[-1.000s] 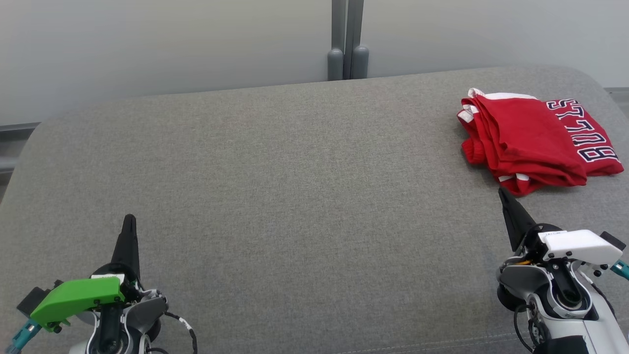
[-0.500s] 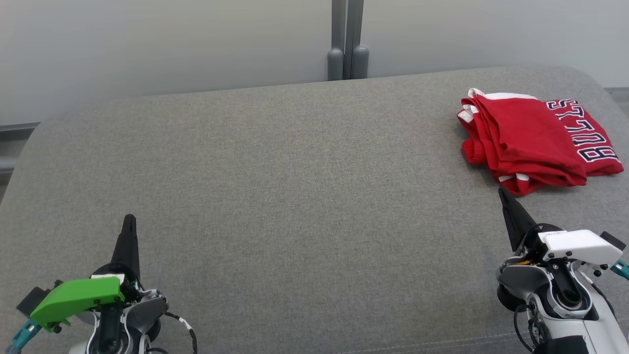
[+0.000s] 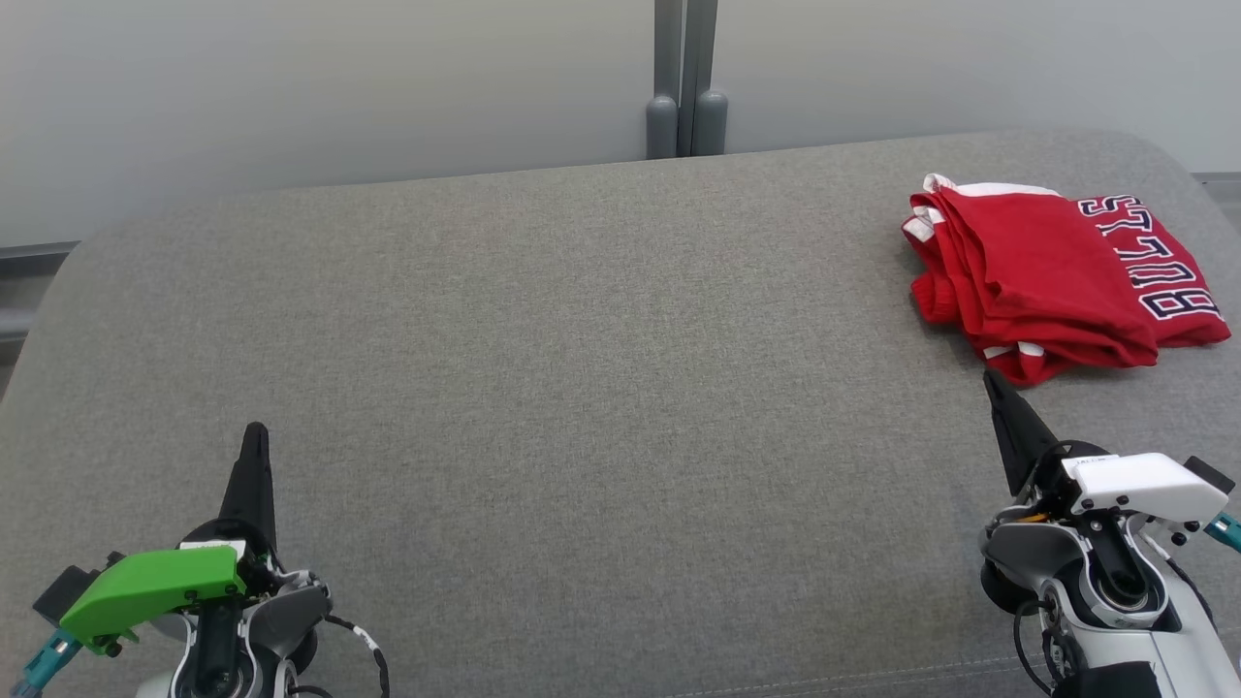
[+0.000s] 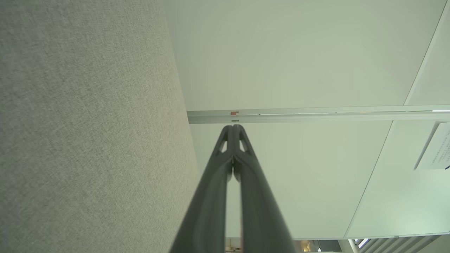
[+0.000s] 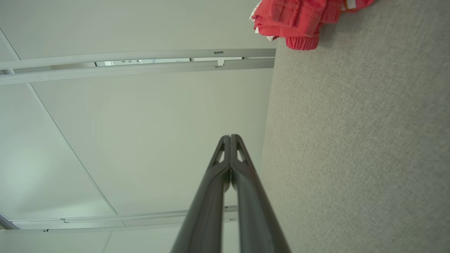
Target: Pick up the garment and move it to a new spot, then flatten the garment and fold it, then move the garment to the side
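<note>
So, quick notes on how that shirt looked to handle. The red garment point(image 3: 1042, 276) sat out at about 2 o'clock on the grey cushion point(image 3: 582, 388), bunched into a loose layered bundle. White trim peeked out at the edges and there was dark lettering on the panel farthest right.

My right gripper point(image 3: 989, 378) was down at 4 o'clock, tip pointing up toward the bundle's near corner. It was close, but apart from it as far as I could tell. My left gripper point(image 3: 254, 431) was way over at 8 o'clock, well apart from the cloth. Both sets of jaws were pressed together with nothing in them, and both wrist views showed the fingers meeting at the tips. The right wrist view also had the red cloth point(image 5: 299, 17) up at 1 o'clock.

My read was light, thin jersey fabric, totally floppy, nothing fragile about it. The catch was the layers. Pinch only the top one and the whole bundle would probably peel open and trail. I figured the best hold was the thick ribbed hem at the near corner, taking every layer at once. The cushion fabric looked grippy, so dragging would likely snag. Lifting seemed the better bet.
</note>
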`<state>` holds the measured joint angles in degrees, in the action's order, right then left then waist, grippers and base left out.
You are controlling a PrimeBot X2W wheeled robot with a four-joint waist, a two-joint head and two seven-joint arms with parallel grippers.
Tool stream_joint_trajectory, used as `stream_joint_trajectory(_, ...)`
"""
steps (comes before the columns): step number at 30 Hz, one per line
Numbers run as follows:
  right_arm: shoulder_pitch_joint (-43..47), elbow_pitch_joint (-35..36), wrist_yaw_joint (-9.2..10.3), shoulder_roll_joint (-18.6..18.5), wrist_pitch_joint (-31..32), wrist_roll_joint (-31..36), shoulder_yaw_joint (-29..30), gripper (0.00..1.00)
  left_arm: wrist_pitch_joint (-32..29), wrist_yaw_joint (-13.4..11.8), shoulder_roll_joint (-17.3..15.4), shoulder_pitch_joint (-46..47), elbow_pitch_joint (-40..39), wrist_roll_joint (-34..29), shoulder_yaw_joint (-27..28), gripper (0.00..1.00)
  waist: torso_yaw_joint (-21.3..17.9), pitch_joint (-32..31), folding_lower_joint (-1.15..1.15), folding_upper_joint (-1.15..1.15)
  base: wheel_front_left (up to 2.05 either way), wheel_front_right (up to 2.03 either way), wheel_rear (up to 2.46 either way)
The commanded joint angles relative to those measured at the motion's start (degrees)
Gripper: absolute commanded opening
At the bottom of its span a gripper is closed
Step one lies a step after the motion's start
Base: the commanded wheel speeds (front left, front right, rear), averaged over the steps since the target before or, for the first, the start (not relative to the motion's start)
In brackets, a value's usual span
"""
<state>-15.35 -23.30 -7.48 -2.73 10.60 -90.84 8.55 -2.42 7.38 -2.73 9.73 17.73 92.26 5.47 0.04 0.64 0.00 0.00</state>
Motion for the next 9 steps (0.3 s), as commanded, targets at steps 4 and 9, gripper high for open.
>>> stream_joint_trajectory(4,-0.17,-0.04,-0.02,-0.28,0.25,-0.30,0.07,0.00,0.00,0.25,-0.27,0.67,0.09,-0.03,0.14,0.00,0.00,0.00,0.00,0.00,0.00,0.00,0.00)
stream_joint_trajectory(9,-0.17,-0.04,-0.02,-0.28,0.25,-0.30,0.07,0.00,0.00,0.25,-0.27,0.67,0.09,-0.03,0.14,0.00,0.00,0.00,0.00,0.00,0.00,0.00,0.00)
